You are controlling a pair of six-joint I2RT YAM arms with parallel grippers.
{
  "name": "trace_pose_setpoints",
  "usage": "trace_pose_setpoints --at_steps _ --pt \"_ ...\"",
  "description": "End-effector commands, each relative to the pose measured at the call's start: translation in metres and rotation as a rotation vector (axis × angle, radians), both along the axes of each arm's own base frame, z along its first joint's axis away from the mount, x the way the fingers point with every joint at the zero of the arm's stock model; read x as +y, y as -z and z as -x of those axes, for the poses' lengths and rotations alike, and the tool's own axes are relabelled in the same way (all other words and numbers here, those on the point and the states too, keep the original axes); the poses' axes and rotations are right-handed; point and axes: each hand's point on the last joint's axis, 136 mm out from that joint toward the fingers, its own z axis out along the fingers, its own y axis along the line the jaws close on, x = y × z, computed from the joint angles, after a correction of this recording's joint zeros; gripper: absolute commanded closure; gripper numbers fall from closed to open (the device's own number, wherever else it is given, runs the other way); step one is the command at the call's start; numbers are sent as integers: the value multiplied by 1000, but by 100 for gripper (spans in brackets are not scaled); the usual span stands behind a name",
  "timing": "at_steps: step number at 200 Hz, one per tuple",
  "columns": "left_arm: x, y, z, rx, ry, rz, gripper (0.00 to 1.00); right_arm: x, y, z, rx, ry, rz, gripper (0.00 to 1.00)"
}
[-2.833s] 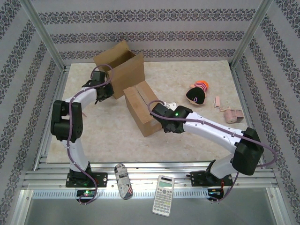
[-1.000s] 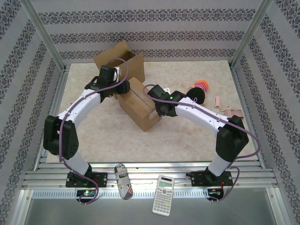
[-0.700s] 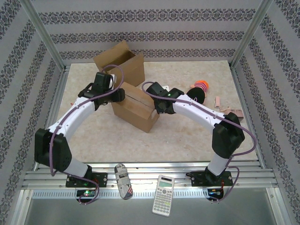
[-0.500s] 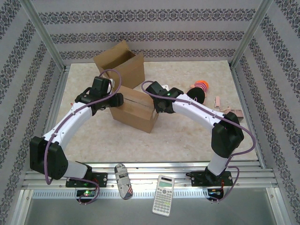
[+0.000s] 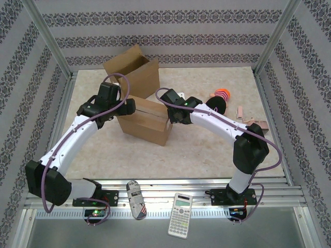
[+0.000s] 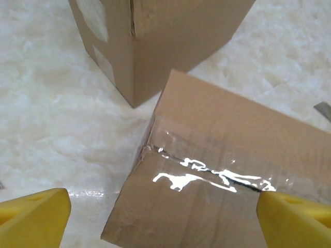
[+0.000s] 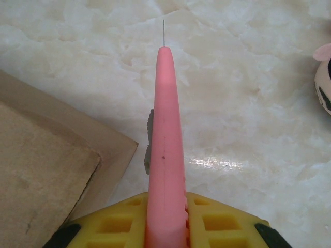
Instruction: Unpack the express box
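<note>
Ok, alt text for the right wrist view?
The right gripper clamps a slim pink tool with a thin metal tip, pointing away over the white marbled table. Lower left, a brown cardboard box corner; far right, a soft toy edge.

Found no readable text or numbers.
Noted 2 pale stickers (image 6: 92, 15) on the rear cardboard box (image 6: 170, 46), blank or blurred; read nothing on the taped express box (image 6: 222, 129); calculator (image 5: 180, 215) keys too small to make out.

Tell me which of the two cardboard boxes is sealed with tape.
The nearer box in the middle: clear tape covers its seam. The far box has open flaps.
</note>
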Motion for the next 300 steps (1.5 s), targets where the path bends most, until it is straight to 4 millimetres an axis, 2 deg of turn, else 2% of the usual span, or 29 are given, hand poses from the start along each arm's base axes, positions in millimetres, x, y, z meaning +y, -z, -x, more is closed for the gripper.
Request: trace_pose_setpoints --at_steps 1,50,83,123,179,216,242,281,300 --pt "6 -5 1 0 -8 -51 6 8 -10 -7 -27 8 -41 100" --pt "-2 5 -26 -19 13 -69 2 21 -8 -15 -17 -16 -54 100" --pt "-8 13 -35 -18 20 -54 0 26 -6 -18 -8 -13 -69 100" --pt "-4 32 -39 -8 6 -66 0 24 -5 -17 -5 -13 -57 100" --pt "-4 40 -43 -101 24 -48 0 23 2 -14 8 -11 -55 100" --pt "-3 48 -36 -137 20 -24 0 22 5 -12 15 -9 -56 100" --pt "1 66 -24 -104 4 -16 1 22 4 -9 21 -14 -66 100" --pt "5 115 -4 6 -8 -24 3 19 -4 0 23 -25 -93 100" --pt "7 132 1 44 -10 -33 4 17 -11 6 18 -31 -114 100"
